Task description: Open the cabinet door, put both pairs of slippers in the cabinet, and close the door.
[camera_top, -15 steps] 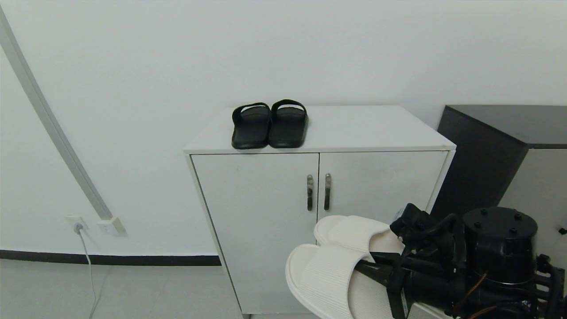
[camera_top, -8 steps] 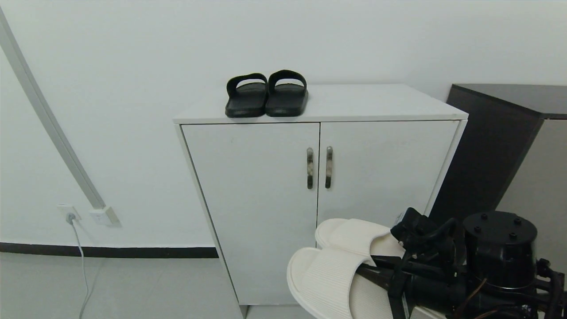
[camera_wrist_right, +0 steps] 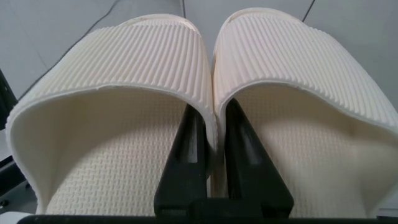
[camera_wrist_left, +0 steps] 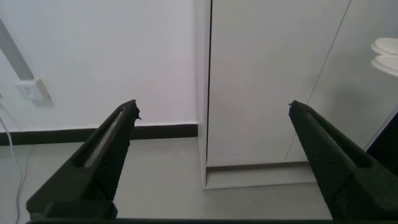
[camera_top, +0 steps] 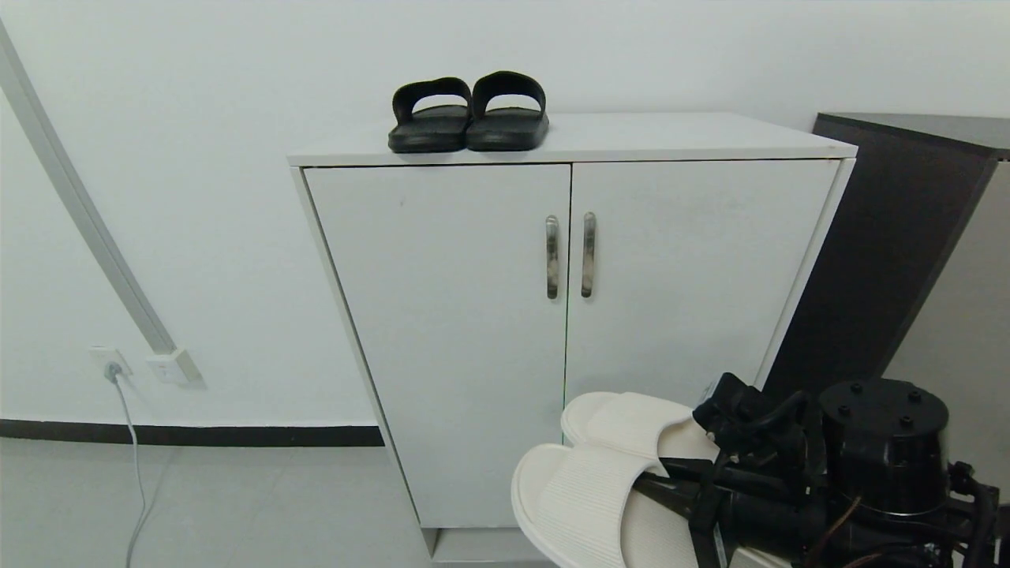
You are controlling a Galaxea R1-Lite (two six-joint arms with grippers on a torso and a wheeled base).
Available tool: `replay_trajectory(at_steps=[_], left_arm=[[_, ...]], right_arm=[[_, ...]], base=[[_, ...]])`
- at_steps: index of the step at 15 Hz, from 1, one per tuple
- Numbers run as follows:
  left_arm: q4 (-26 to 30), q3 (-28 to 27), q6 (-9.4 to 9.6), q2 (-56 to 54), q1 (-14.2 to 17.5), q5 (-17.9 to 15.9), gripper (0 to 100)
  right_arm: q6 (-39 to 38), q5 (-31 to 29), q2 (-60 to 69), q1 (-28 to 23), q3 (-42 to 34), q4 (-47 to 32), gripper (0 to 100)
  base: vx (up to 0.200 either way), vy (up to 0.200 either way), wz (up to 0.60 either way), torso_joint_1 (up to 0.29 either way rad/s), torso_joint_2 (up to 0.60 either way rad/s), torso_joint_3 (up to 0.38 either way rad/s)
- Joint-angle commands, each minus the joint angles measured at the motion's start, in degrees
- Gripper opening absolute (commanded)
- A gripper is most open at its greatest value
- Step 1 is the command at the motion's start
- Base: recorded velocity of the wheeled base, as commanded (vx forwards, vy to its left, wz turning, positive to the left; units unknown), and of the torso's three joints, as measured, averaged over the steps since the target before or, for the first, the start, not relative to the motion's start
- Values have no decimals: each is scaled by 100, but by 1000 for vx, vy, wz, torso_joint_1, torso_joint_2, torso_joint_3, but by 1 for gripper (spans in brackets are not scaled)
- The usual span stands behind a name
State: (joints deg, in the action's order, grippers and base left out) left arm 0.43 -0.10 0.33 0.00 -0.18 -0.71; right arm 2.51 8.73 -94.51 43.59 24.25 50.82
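A pale wall [camera_top: 197, 158] fills the far side of the scene. A white cabinet [camera_top: 442, 315] stands against it, and both its doors are closed. The left door [camera_top: 450, 339] and the right door [camera_top: 686, 268] meet at a thin centre seam. A dark unit [camera_top: 876, 252] stands just beside the cabinet on its right. Grey floor [camera_top: 197, 505] runs along the left, edged by a black skirting strip at the foot of the wall.

Near the right door's lower part, the white slippers [camera_top: 607, 465] hang off the floor, side by side with their toes pointing left. The right tool [camera_top: 671, 473] is clenched on them: the right wrist view shows one black finger inside each of the slippers [camera_wrist_right: 137, 74], the tool [camera_wrist_right: 213, 112] pinching their two inner strap edges together.

In the left wrist view the left tool [camera_wrist_left: 212, 106] is released, its fingers spread wide. It sits low and faces the cabinet's [camera_wrist_left: 261, 81] left corner, with the white pair [camera_wrist_left: 385, 53] at the far right.

The black slippers [camera_top: 467, 117] sit together on the left part of the cabinet top, toes toward the wall. Two vertical metal handles [camera_top: 551, 256] flank the door seam, close together.

A grey conduit [camera_top: 79, 205] slants down the wall to a socket [camera_top: 106, 363], from which a cable [camera_top: 130, 450] drops to the floor.
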Motion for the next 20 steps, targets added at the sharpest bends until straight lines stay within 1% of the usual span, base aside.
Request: replay_trajectory(at_steps=[1,7,8,9,10,11,12,13,14,15,17,18,20], left_arm=[[-8,1,2,0,1,0,100],[-16,-69,20,9,1,18,100],[-16,-395,-112,316,-34,-17,100],[-16,-790,-472,738,-34,-35,100],[-16,-922,-534,1037,-43,-123,100],[-16,-913,-393,1494,-52,-413,100],[-16,-922,-376,1767,-52,-703,100],[-25,-983,-376,2065,-43,-1125,100],[-60,-1089,-349,2294,-43,-1450,100],[-175,-1265,-349,2566,-52,-1687,100],[-412,-1555,-349,3050,-52,-2012,100],[-614,-1783,-341,3577,-52,-2302,100],[-1018,-1977,-332,4184,-61,-2513,100]], right_arm=[[4,-12,-6,0,-8,-2,0],[100,-20,56,0,-87,7,0],[206,-20,47,0,-104,51,0],[241,-12,29,0,-122,77,0],[241,-20,21,0,-131,77,0],[223,-3,21,0,-131,103,0],[215,-12,29,0,-140,156,0],[206,-12,38,0,-166,200,0],[206,-3,47,0,-183,218,0],[206,-12,47,0,-183,218,0],[215,-12,47,0,-183,218,0],[206,-12,47,0,-166,218,0],[197,-12,56,0,-148,244,0]], base=[[0,0,0,0,0,0],[0,0,0,-4,47,45],[0,0,0,0,0,0],[0,0,0,0,0,0],[0,0,0,0,0,0],[0,0,0,0,0,0],[0,0,0,0,0,0],[0,0,0,0,0,0],[0,0,0,0,0,0],[0,0,0,0,0,0],[0,0,0,0,0,0],[0,0,0,0,0,0],[0,0,0,0,0,0]])
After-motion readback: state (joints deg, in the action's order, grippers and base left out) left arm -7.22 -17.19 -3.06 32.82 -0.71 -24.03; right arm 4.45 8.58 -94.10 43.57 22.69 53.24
